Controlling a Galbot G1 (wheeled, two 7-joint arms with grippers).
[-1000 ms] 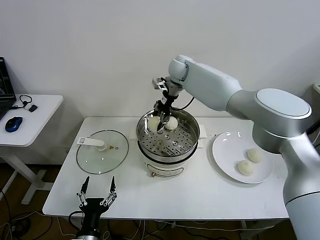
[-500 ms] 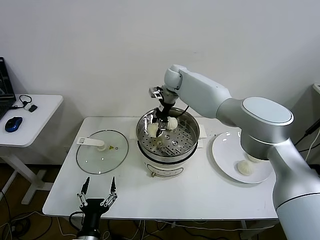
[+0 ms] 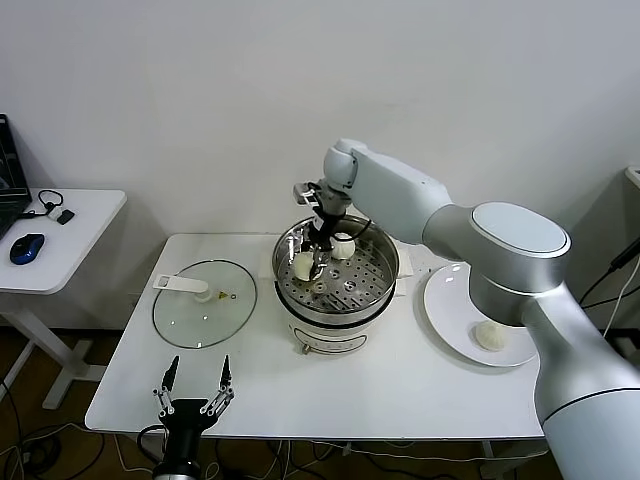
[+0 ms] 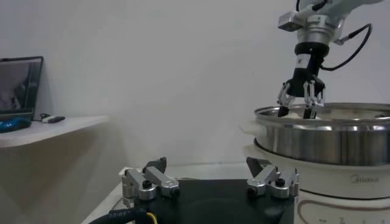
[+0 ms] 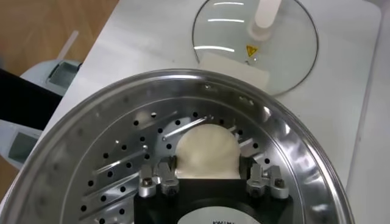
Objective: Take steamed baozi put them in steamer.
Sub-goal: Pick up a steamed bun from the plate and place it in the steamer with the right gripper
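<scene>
The right arm (image 3: 440, 215) was made of glossy white, rounded shells, its large joint housing capped by a flat pale-grey disc. A black cable looped out beside the wrist at about 3 o'clock. The right gripper (image 3: 314, 262) had thin metal fingers with dark tips on a silver, screw-studded base. The left gripper (image 3: 192, 392) showed silver linkage fingers with black pointed tips, mounted on a black body with round screws.

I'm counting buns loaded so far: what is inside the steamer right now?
Inside the steamer, two baozi sit on the perforated tray; the right gripper brackets the left one. The arm hides part of the tray.
</scene>
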